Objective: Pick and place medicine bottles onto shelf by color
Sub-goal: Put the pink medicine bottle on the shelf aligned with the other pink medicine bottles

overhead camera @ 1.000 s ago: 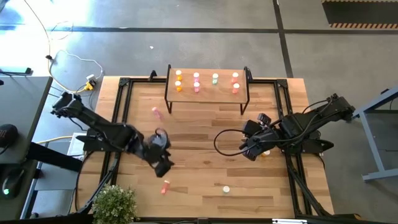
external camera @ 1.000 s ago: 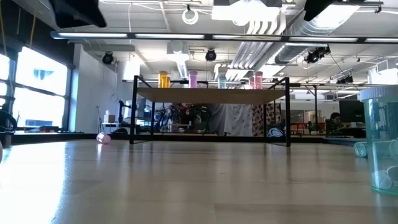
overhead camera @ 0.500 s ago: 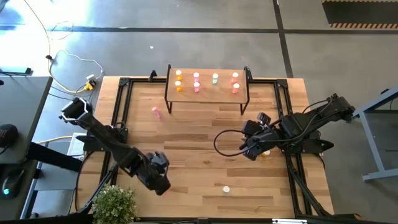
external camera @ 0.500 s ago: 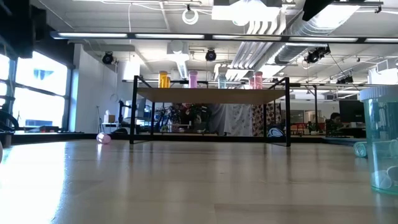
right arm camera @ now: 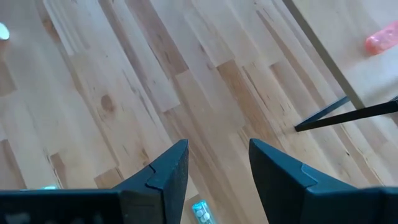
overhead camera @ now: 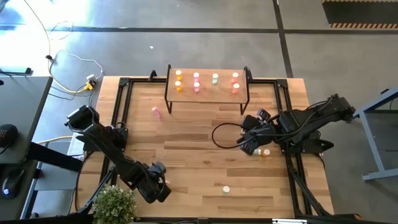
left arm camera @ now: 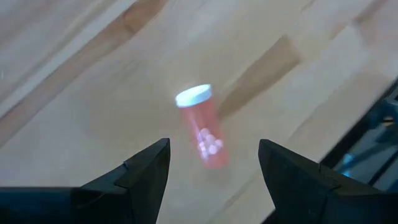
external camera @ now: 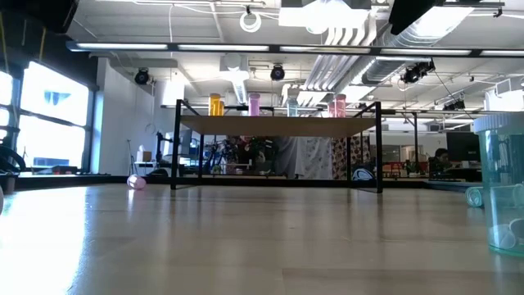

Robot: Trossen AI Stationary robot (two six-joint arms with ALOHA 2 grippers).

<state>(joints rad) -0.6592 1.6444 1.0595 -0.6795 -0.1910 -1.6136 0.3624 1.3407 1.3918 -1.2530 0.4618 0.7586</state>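
On the slatted wooden desk [overhead camera: 205, 155], the left hand [left arm camera: 214, 163] hovers with its fingers apart directly over a small red medicine bottle with a pale cap [left arm camera: 204, 126]. The bottle lies on its side between the fingers, its long axis running forward from the hand, cap end farther off. The right hand [right arm camera: 217, 162], partly open and empty, waits well apart near the low light-wood shelf on black legs [overhead camera: 208, 93], so the left is plainly nearer.
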